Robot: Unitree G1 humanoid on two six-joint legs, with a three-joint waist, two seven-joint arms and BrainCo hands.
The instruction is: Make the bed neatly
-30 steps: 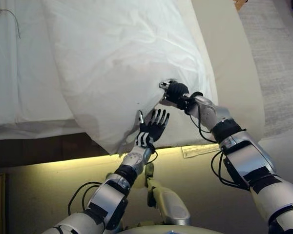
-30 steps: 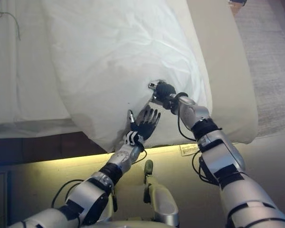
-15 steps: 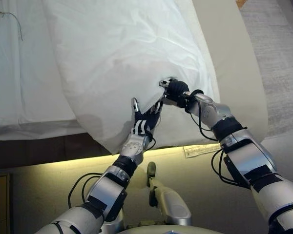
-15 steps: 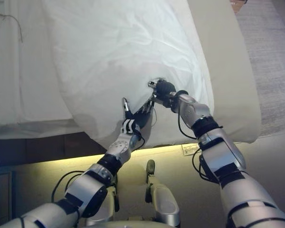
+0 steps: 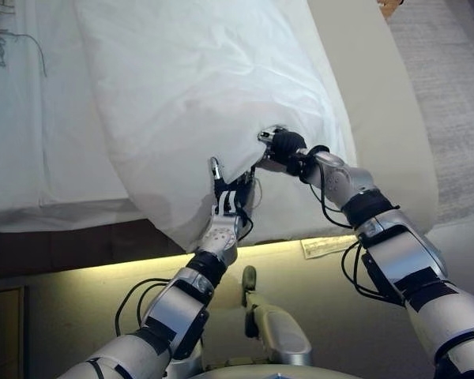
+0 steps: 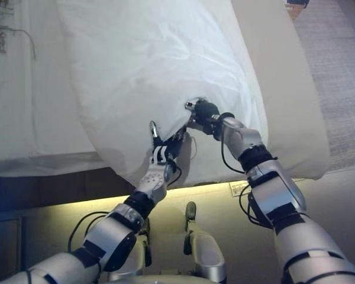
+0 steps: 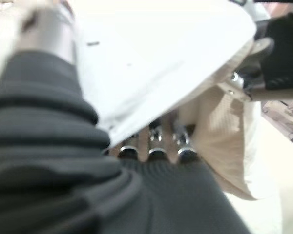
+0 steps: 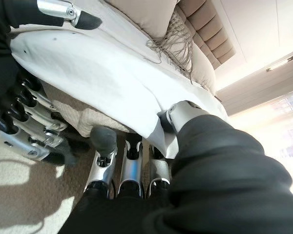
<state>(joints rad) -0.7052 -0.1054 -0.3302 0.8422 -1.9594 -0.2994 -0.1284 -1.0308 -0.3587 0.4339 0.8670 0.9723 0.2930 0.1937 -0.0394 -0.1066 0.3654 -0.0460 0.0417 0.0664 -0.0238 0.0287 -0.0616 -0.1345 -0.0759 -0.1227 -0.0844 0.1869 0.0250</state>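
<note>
Left hand (image 5: 225,207), now slid beneath the white duvet (image 5: 197,87) edge, fingers hidden; right hand (image 5: 283,149) pinches the fold

You are looking down at the bed (image 5: 395,118), its beige mattress edge showing bare along the right. A white duvet (image 5: 197,87) is lying across it and hanging over the near edge. A flatter white sheet (image 5: 39,150) is lying beside the duvet.
</note>
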